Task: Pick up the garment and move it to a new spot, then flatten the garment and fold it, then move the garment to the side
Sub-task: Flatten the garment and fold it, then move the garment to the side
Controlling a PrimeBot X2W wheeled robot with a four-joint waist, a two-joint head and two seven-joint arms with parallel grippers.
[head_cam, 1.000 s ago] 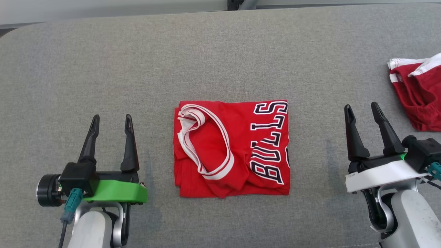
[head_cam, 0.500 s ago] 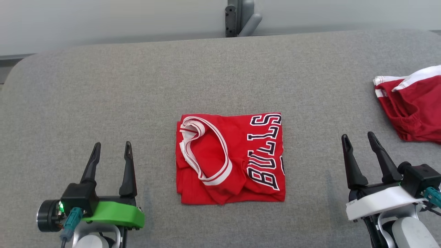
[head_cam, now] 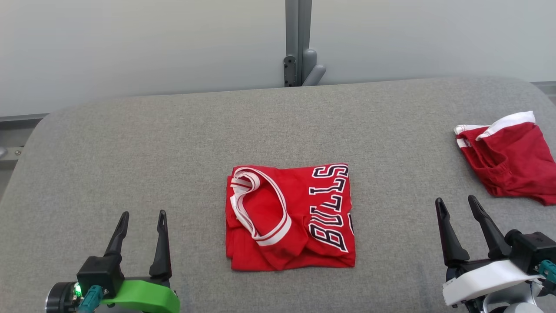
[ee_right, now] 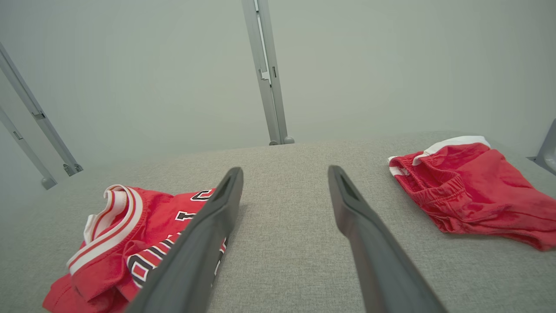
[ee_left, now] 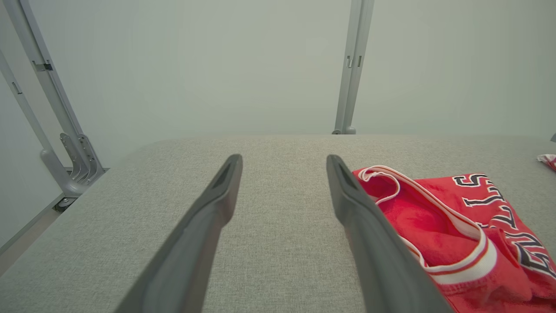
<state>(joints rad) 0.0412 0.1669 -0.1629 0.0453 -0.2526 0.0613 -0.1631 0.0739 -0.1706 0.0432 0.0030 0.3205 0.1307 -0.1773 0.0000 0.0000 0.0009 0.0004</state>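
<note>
Symmetrically, left fingers [head_cam: 161, 248] spread, right fingers [head_cam: 447, 234] spread, jersey [head_cam: 278, 226] between.

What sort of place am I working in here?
Probably a lab or test cell for garment folding: a grey padded table, bare wall with a metal post, a folded jersey and shorts.

Your jersey [head_cam: 278, 243], under-layers hidden by its top fold, one character partly folded out of sight, red shorts [head_cam: 508, 161] clipped at the right edge, left gripper [head_cam: 143, 212] and right gripper [head_cam: 455, 199] mounts cut off below.
</note>
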